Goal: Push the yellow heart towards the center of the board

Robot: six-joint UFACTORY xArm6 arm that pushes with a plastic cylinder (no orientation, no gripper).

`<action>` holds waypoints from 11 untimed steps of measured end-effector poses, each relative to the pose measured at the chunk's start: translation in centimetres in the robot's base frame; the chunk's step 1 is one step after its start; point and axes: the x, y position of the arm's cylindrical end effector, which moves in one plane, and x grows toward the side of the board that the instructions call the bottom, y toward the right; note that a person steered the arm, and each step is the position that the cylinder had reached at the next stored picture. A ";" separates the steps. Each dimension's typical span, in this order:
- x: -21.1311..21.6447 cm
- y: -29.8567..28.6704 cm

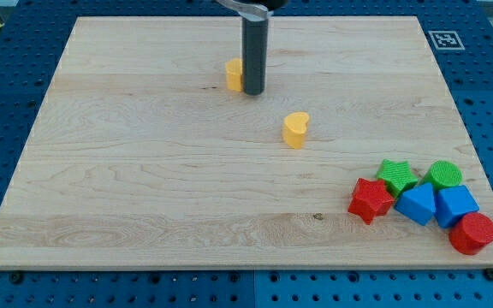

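The yellow heart [295,130] lies on the wooden board [144,171], a little right of the middle. My tip [253,91] is up and left of the heart, well apart from it. The rod stands against the right side of a second yellow block [233,75], whose shape is partly hidden by the rod.
A cluster of blocks sits at the board's bottom right: a red star [371,200], a green star [397,176], a green cylinder [444,175], two blue blocks [417,205] [455,205] and a red cylinder [472,233]. A marker tag [442,39] lies off the top right corner.
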 end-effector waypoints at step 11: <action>10.6 7.4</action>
